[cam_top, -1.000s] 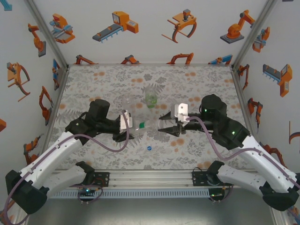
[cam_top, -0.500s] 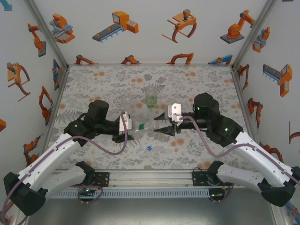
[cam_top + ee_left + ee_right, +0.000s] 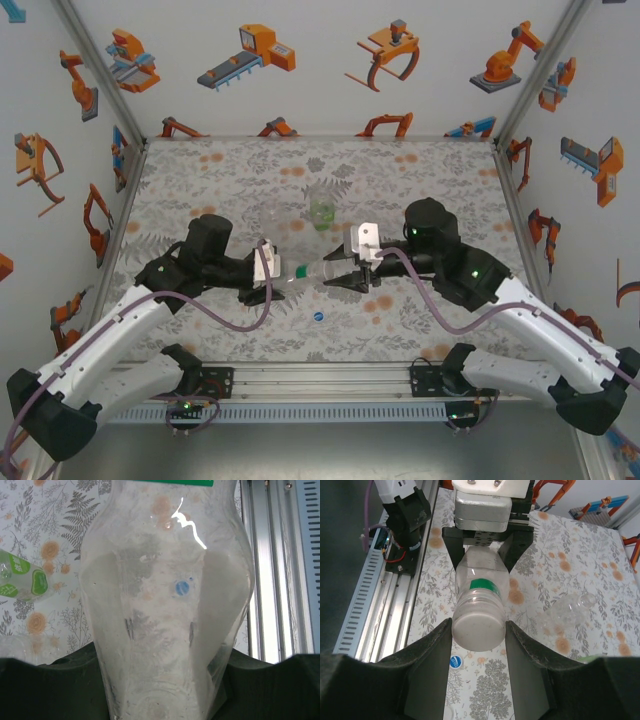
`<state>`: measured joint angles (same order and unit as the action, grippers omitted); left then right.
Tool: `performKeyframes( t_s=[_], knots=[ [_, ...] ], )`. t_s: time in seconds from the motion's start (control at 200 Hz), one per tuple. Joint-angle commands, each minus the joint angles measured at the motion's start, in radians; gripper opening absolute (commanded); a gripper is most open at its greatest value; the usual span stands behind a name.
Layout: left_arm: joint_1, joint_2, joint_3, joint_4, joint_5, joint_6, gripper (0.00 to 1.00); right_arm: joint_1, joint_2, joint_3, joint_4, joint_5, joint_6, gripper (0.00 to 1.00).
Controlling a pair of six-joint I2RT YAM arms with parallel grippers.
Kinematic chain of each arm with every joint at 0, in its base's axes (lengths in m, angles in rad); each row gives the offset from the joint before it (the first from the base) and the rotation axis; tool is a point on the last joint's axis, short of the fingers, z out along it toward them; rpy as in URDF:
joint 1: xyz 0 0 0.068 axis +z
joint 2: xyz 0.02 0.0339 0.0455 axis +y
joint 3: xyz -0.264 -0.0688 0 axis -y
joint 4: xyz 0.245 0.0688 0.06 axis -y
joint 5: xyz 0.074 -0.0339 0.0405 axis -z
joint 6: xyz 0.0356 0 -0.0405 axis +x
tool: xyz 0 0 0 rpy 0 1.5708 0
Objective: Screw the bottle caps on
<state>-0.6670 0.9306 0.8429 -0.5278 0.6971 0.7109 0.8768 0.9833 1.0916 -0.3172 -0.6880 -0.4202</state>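
Observation:
A clear bottle (image 3: pixel 290 273) with a green neck ring (image 3: pixel 482 584) is held lying level above the table. My left gripper (image 3: pixel 272 280) is shut on its body, and the bottle (image 3: pixel 165 605) covers most of the left wrist view. A white cap (image 3: pixel 476 630) sits on the bottle's neck, and my right gripper (image 3: pixel 477 630) is shut on it, both fingers touching its sides. From above, the right gripper (image 3: pixel 335 275) meets the bottle's cap end. The blue cap (image 3: pixel 318 315) lies on the table below, logo up (image 3: pixel 455 661).
A green-tinted bottle (image 3: pixel 322 212) stands at the table's middle, farther back, and shows at the left in the left wrist view (image 3: pixel 22 577). Another clear bottle (image 3: pixel 570 611) lies on the patterned table. The metal rail (image 3: pixel 375 600) runs along the near edge.
My right arm has moved left, bringing its gripper onto the capped end of the bottle. The left arm and the bottle have stayed in place.

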Motion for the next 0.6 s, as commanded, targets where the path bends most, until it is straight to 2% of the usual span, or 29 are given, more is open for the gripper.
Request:
performKeyframes(
  t_s=[0.0,0.596],
  knots=[
    [-0.006,-0.007,0.022,0.018,0.031,0.007,0.00,0.016,0.014,0.034,0.009,0.009,-0.019,0.17],
    [-0.009,0.025,0.044,-0.025,0.031,0.015,0.00,0.027,0.038,0.113,-0.125,0.019,-0.101,0.14]
  ],
)
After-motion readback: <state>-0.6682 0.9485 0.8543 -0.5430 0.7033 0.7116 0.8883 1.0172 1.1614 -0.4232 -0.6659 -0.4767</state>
